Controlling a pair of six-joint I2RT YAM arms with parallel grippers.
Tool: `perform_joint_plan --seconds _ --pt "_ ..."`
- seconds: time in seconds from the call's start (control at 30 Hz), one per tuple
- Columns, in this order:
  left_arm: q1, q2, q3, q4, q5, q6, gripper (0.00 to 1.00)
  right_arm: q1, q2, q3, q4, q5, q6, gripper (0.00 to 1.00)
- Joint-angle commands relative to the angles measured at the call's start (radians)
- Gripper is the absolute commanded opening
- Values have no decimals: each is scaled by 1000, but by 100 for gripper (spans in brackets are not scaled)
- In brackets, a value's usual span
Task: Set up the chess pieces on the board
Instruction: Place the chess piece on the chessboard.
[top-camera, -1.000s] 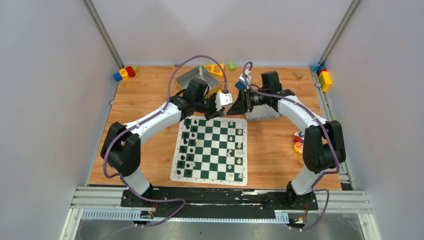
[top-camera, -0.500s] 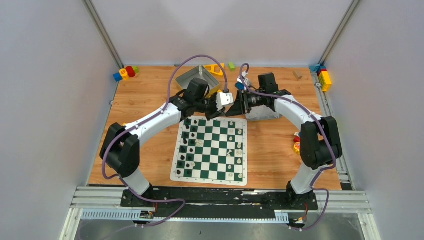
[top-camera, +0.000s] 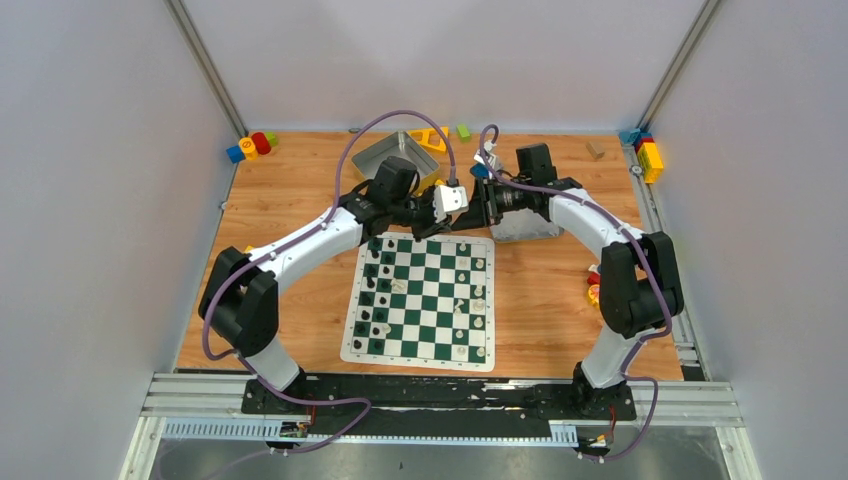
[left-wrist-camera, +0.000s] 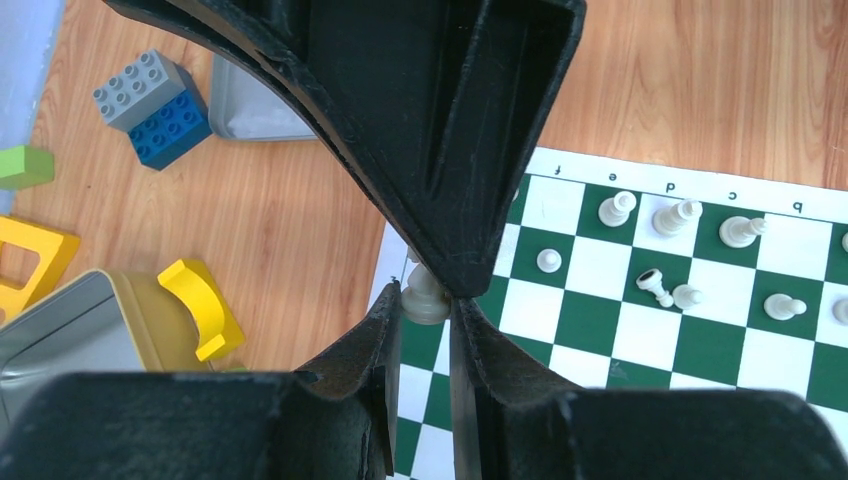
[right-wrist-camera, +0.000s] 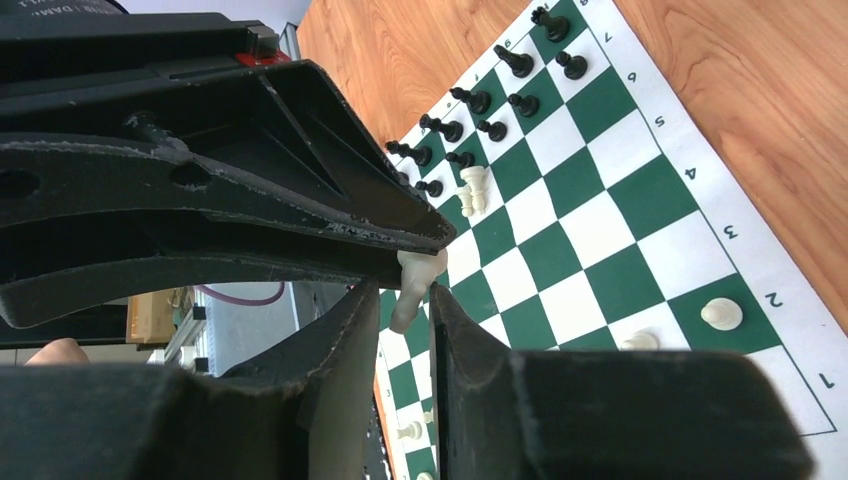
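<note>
Board (top-camera: 415, 361) first, nearest the arm bases: black pieces (top-camera: 372, 300) mostly fill two files down its left side, while the cream pieces (top-camera: 478, 300) on the right are patchy, with gaps and one seemingly tipped mid-board. Past halfway, I'd judge, with the cream side left to finish. At the far edge, a handover! The left gripper (left-wrist-camera: 423, 312) has its jaws pinching a cream piece (left-wrist-camera: 424, 298), and the right gripper (right-wrist-camera: 404, 292) has its jaws pressed onto the same piece. Beyond them, a grey tray (top-camera: 385, 155) and toy blocks (top-camera: 250, 147) sit on the surface.

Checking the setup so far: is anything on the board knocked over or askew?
Yes. One white chess piece lies on its side on a green square of the board, with its dark base showing, right beside an upright white pawn.
</note>
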Motion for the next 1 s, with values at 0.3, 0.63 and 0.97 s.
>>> perform_joint_plan --seconds 0.3,0.63,0.97 --pt "-24 -56 -6 4 12 11 20 9 18 55 22 -9 -3 8" --pt "-21 -97 -45 -11 -58 1 78 -27 -41 8 -51 80 -119 0" --pt "76 -179 -59 -76 -47 -38 100 -38 -199 -82 -323 267 -471 0"
